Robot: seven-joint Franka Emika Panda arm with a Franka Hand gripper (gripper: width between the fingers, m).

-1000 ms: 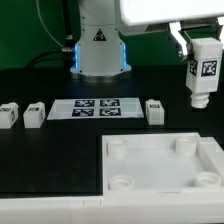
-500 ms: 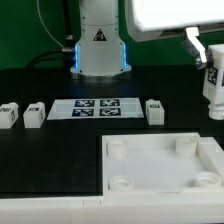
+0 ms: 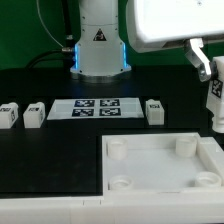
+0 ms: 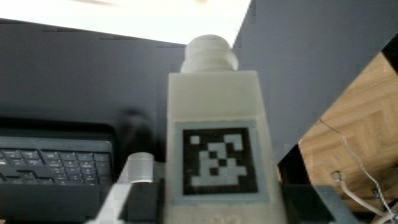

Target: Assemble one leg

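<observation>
At the exterior view's right edge, the gripper grips the leg upright in mid-air, beyond the white panel. Three spare legs flank the marker board mid-frame. Wrist view: the leg's tag faces us, with a finger on each side.

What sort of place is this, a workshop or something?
Most likely a robotics lab bench, for three reasons. A robot arm base stands on a black table. A marker board lies in front of it. The gripper holds a tagged white leg near a white panel.
</observation>
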